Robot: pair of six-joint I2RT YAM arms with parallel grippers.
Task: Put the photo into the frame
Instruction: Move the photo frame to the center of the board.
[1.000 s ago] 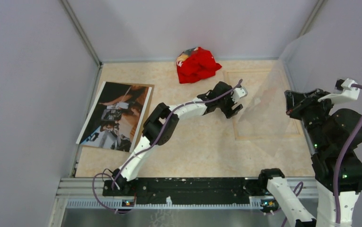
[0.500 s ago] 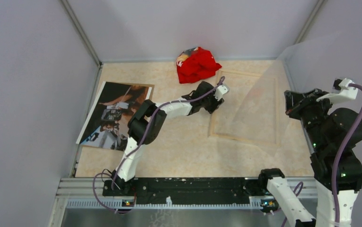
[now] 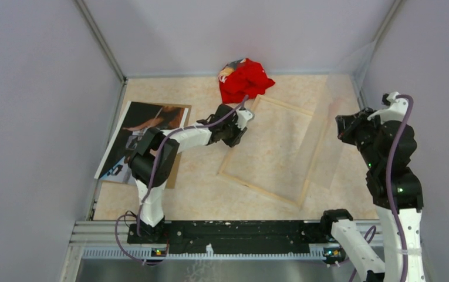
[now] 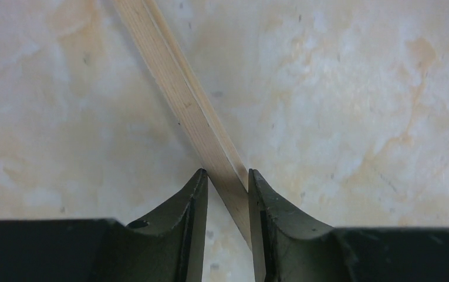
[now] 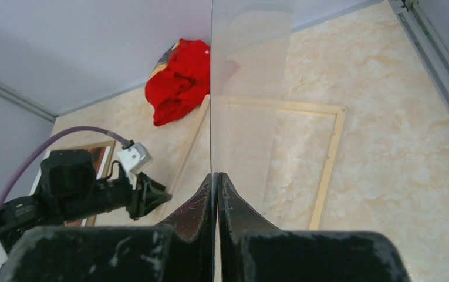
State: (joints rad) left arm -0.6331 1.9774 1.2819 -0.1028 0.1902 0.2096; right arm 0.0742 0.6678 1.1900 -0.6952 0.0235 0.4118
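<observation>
The photo [image 3: 142,141] lies face up at the left, dark with orange and white patches. The frame [image 3: 259,189] lies flat and skewed mid-table, its pale wood back up. My left gripper [image 3: 237,132] sits at the frame's left rail. In the left wrist view its jaws [image 4: 228,176] are shut on that wooden rail [image 4: 181,100], which crosses between both fingers. My right gripper [image 3: 342,126] holds the clear pane [image 3: 327,141] upright above the frame's right side. In the right wrist view its jaws [image 5: 216,175] pinch the pane [image 5: 248,88] edge-on.
A crumpled red cloth [image 3: 244,79] lies at the back centre. A brown backing board [image 3: 184,114] shows under the photo's right edge. Grey walls close the table on the left, back and right.
The left gripper has moved left and dragged the frame with it, turning it askew, while its jaws narrowed onto the rail. The right arm has swung the pane inward, still gripped.
</observation>
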